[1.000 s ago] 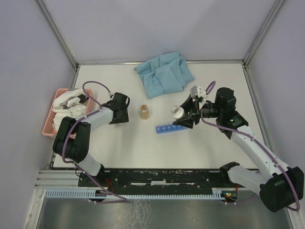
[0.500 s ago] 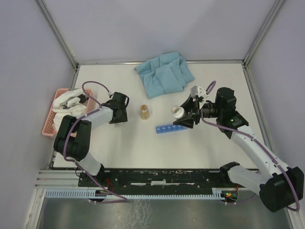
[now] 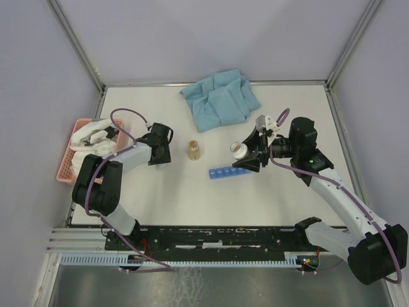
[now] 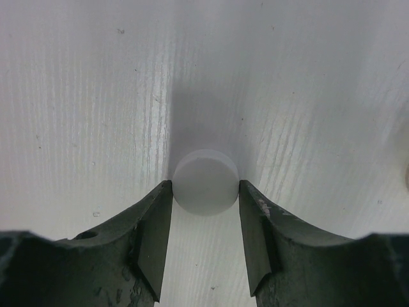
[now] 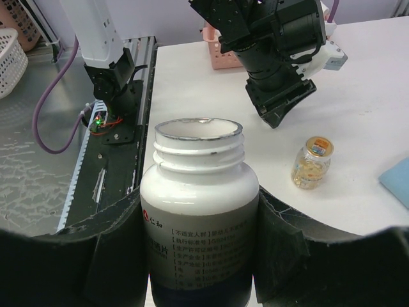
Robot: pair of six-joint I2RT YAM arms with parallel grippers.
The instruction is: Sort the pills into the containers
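The bright-blue pill-organiser strip (image 3: 228, 172) lies on the white table, mid right. My right gripper (image 3: 248, 155) is shut on an open white pill bottle (image 3: 238, 149) and holds it tilted just behind the strip's right end. In the right wrist view the bottle (image 5: 199, 211) fills the space between the fingers and has no cap. My left gripper (image 3: 158, 146) is down at the table on the left, and its fingertips touch both sides of a round white cap (image 4: 205, 182). No loose pills show.
A small amber bottle (image 3: 194, 150) stands between the two grippers; it also shows in the right wrist view (image 5: 312, 164). A crumpled blue cloth (image 3: 221, 98) lies at the back. A pink slatted basket (image 3: 66, 167) holding white cloth sits at the left edge.
The left gripper has shifted very slightly. The right arm and the bottle have held still.
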